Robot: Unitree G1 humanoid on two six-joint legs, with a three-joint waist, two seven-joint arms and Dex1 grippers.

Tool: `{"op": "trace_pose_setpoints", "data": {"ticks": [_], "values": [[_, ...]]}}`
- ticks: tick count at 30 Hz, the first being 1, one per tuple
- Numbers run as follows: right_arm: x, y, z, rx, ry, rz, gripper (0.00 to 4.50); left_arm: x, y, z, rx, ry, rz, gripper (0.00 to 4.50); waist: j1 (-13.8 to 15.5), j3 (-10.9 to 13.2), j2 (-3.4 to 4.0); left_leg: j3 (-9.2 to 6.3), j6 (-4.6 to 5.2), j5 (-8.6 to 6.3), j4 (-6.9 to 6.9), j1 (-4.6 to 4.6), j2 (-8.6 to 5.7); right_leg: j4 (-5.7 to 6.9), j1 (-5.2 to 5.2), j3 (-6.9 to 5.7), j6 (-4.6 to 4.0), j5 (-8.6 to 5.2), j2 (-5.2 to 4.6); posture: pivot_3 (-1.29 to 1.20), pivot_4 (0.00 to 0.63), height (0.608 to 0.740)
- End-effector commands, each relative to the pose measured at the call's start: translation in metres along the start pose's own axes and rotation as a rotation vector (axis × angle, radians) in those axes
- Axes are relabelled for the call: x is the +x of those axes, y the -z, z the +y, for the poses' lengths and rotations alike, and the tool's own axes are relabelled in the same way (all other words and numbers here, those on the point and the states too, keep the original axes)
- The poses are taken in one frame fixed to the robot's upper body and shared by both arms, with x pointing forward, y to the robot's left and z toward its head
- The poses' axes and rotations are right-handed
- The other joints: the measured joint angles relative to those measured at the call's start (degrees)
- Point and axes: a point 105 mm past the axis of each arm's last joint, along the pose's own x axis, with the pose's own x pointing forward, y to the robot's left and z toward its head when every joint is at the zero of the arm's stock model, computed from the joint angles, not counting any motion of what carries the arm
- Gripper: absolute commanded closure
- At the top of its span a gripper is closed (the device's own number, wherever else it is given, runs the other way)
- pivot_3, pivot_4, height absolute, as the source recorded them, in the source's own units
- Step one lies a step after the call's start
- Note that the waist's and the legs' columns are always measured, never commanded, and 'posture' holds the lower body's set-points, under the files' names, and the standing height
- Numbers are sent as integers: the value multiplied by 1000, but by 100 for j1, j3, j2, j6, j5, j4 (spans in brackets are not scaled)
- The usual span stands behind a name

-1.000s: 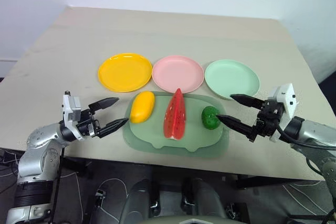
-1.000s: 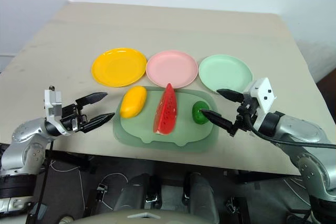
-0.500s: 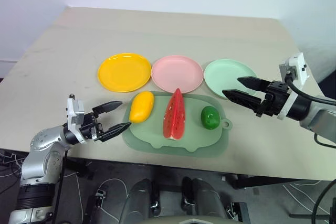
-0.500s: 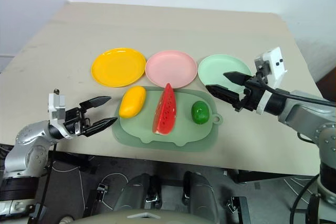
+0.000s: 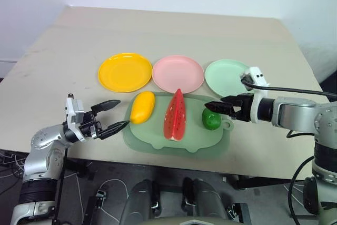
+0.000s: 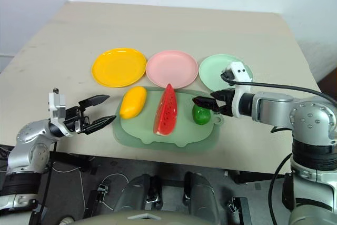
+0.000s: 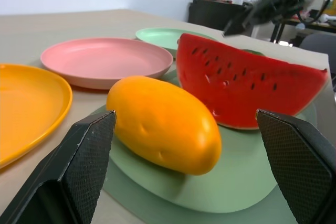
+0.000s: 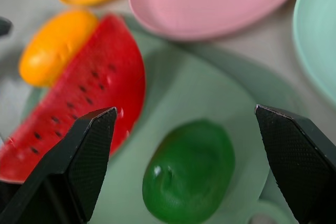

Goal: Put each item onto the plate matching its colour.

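Observation:
Three items lie on a pale green mat (image 5: 158, 142): a yellow mango (image 5: 142, 107) at its left, a red watermelon wedge (image 5: 175, 115) standing on its rind in the middle, and a small round green fruit (image 5: 211, 120) at its right. Behind the mat sit the yellow plate (image 5: 125, 71), pink plate (image 5: 178, 73) and green plate (image 5: 226, 77). My left gripper (image 5: 124, 112) is open just left of the mango, pointing at it, apart from it. My right gripper (image 8: 185, 109) is open, hovering just over the green fruit, which lies between its fingers (image 8: 84, 150) in the right wrist view.
The mat lies close to the table's front edge (image 5: 174, 163). Bare tabletop stretches behind the three plates and to both sides. A black cable (image 5: 295, 92) runs from the right wrist.
My right gripper has swung left and down from the green plate's front rim to just over the green fruit, rolling as it went. The left gripper has stayed put.

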Motion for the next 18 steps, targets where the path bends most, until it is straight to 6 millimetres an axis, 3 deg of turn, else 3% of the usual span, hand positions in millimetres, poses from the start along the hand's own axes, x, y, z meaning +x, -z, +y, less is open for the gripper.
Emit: {"op": "trace_pose_setpoints", "data": {"ticks": [1,10,16,18], "values": [[2,5,1,1,17,16,0,1,-5,0,40,12,-11,15,-1,0,0,0,0,0,0,0,0,0,0,0,1,0,0,0,150,696],[14,30,-4,61,57,106,0,2,-6,2,53,23,-5,15,-14,0,1,0,0,0,0,1,2,2,0,0,5,-1,3,0,150,696],[22,35,-2,47,71,129,0,5,-6,3,54,30,-5,15,-18,-1,1,0,0,0,0,1,2,2,0,0,10,-3,4,0,150,696],[23,36,-5,27,104,139,399,5,-5,2,56,32,-4,0,-21,-1,1,0,1,0,0,1,2,2,0,0,15,-6,4,0,150,696]]}}
